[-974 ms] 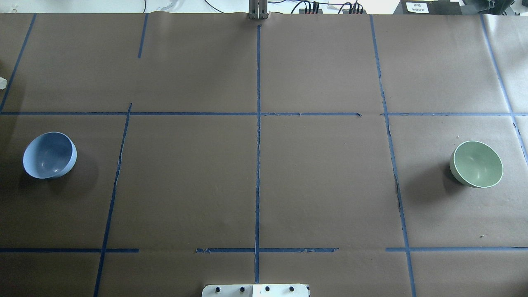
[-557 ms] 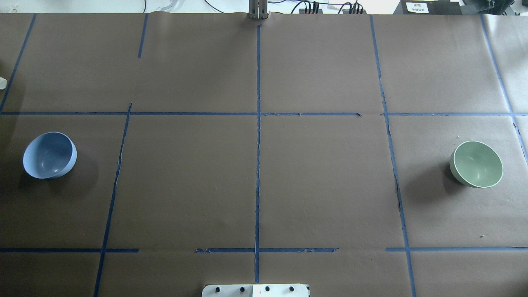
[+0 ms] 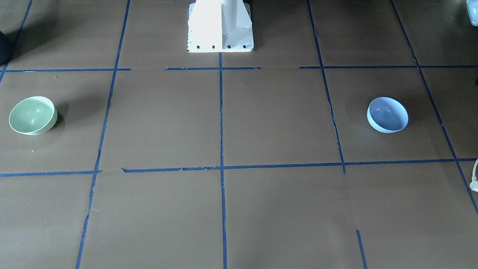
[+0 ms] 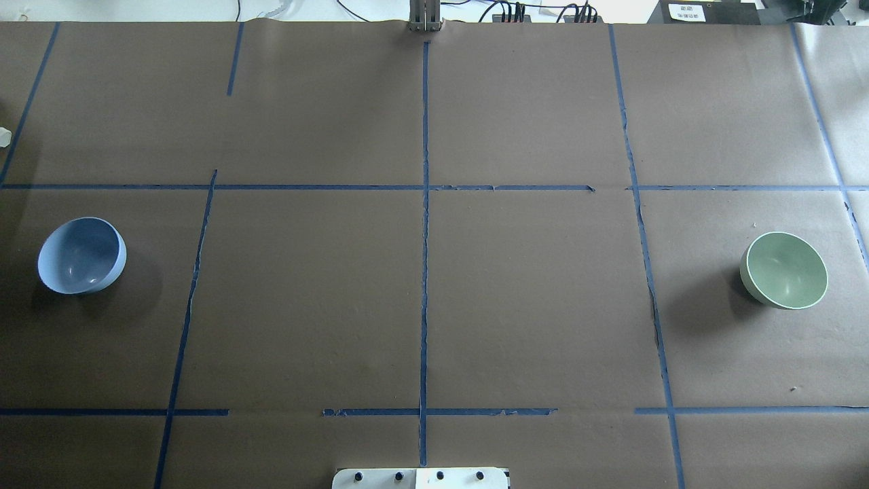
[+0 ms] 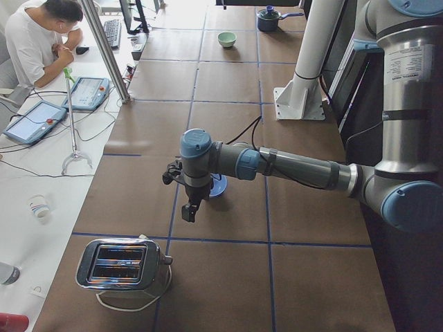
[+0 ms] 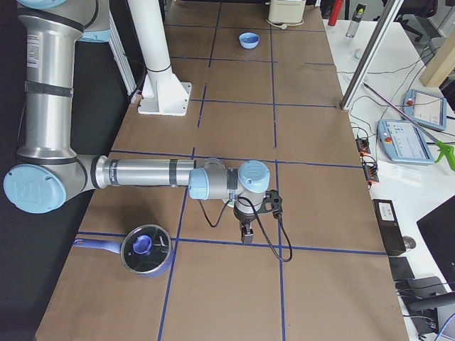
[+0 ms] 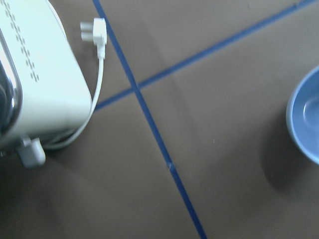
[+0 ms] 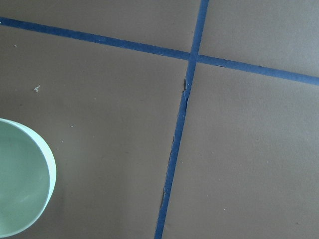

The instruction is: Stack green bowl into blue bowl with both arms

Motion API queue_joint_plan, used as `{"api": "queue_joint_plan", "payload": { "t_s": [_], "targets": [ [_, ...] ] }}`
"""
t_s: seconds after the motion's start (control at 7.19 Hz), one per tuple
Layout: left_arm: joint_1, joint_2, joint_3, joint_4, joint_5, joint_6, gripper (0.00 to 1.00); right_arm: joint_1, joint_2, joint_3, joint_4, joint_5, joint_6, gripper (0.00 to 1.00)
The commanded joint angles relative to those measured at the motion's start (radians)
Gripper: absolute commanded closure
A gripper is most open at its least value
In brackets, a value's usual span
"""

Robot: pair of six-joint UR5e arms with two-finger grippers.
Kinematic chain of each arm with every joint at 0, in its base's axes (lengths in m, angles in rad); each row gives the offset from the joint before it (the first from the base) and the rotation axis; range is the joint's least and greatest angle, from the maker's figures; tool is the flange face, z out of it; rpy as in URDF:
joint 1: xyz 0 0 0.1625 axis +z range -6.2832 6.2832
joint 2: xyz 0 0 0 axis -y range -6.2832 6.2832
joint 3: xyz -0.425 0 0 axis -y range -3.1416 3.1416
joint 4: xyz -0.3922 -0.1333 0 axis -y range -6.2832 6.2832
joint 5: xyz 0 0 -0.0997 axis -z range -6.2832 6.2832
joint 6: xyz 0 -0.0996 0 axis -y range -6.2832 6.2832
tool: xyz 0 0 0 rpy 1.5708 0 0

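The blue bowl [image 4: 81,255] stands upright at the table's left end and also shows in the front view [image 3: 387,114]. The green bowl [image 4: 784,270] stands upright at the right end and also shows in the front view [image 3: 33,115]. My left gripper [image 5: 187,214] hangs above the table just beside the blue bowl [image 5: 219,185]; I cannot tell if it is open. The left wrist view catches that bowl's edge [image 7: 306,122]. My right gripper [image 6: 246,234] hangs near the table's right end; I cannot tell if it is open. The right wrist view shows the green bowl's rim [image 8: 30,174].
A silver toaster [image 5: 121,263] with a white cord and plug [image 7: 94,31] stands beyond the blue bowl at the left end. A lidded pot [image 6: 146,249] stands at the right end near the right arm. The white pedestal [image 3: 220,26] is at the robot's side.
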Motion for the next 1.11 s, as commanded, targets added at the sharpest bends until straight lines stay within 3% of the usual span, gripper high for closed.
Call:
{"api": "queue_joint_plan", "payload": {
  "t_s": [0.0, 0.28, 0.56, 0.7, 0.97],
  "targets": [
    [0.084, -0.022, 0.023, -0.165, 0.0, -0.356, 0.0, -0.005, 0.001, 0.0, 0.0, 0.0, 0.0, 0.0],
    [0.267, 0.033, 0.038, -0.38, 0.009, -0.72, 0.0, -0.01, 0.001, 0.0, 0.0, 0.002, 0.0, 0.0],
    [0.403, 0.045, 0.113, -0.508, 0.01, -0.871, 0.0, -0.01, 0.001, -0.001, 0.0, 0.005, 0.0, 0.0],
    [0.465, 0.045, 0.165, -0.61, 0.059, -0.942, 0.0, -0.01, 0.001, -0.001, 0.0, 0.005, 0.0, 0.0],
    [0.507, 0.038, 0.221, -0.693, 0.086, -1.016, 0.03, -0.01, -0.001, -0.003, -0.001, 0.005, 0.0, 0.0]
  ]
}}
